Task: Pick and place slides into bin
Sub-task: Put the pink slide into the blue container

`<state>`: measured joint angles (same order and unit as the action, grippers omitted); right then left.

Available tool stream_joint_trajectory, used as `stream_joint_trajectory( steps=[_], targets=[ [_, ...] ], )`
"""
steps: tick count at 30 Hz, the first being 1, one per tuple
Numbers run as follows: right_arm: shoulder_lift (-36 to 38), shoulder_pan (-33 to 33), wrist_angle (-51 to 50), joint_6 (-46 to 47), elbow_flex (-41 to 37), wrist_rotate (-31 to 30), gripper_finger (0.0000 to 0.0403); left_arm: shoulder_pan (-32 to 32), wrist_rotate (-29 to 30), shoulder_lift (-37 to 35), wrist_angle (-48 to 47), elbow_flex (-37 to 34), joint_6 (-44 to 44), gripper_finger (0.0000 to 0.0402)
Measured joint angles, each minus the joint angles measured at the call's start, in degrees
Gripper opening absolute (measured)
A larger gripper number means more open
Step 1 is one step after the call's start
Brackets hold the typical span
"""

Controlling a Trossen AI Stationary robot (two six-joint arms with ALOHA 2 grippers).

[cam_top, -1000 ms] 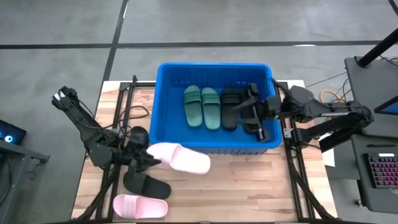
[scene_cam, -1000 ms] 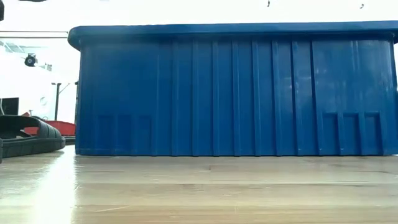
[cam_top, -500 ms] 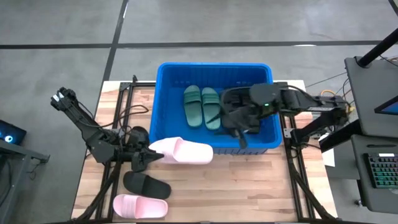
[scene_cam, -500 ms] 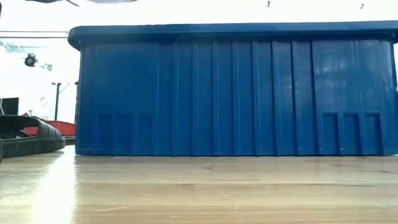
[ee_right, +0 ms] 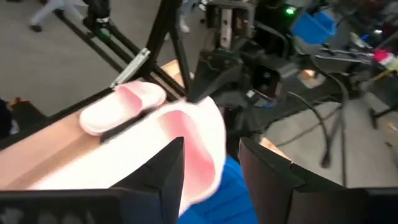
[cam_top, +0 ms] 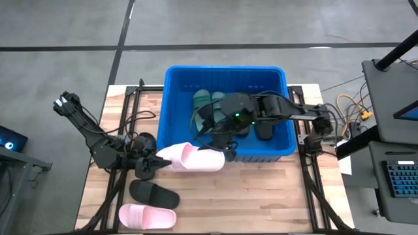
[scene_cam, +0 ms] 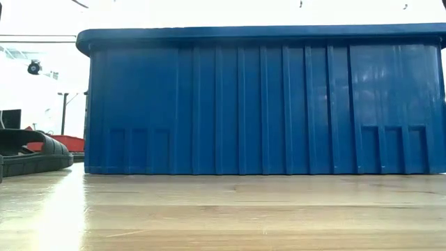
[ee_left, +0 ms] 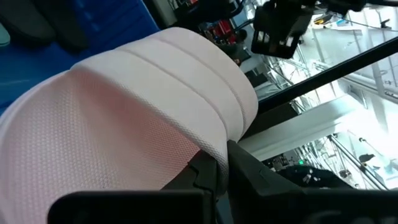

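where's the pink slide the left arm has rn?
High view: the pink slide is shut in the left tool, at the bin's front-left rim. The right tool is right at its far end.

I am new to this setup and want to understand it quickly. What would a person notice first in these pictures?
The big blue bin fills the table's far half, with green and black slides inside. At its front left corner the left gripper is shut on a pale pink slide, lifted against the rim, while the right gripper reaches across the bin toward it, fingers apart. Another pink slide and a black slide lie on the table.
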<state>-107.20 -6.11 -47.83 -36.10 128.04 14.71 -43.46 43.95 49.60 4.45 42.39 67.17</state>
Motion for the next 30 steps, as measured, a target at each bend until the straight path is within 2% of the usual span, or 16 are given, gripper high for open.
stream_joint_trajectory(
  steps=[6,16,30],
  targets=[
    [-6.5,-0.1,-6.3,-1.5,7.0,0.7,0.0137,0.6,0.4,0.2,1.3,0.0,0.0,0.0000],
    [-8.2,-0.3,-3.5,-4.5,6.5,-1.7,0.0136,1.5,1.1,2.8,2.3,-0.1,0.1,0.0000],
    [-8.2,-0.3,-6.3,-6.4,6.5,-1.7,0.0134,2.6,1.1,5.8,6.6,0.7,-0.7,0.0000]
  ],
)
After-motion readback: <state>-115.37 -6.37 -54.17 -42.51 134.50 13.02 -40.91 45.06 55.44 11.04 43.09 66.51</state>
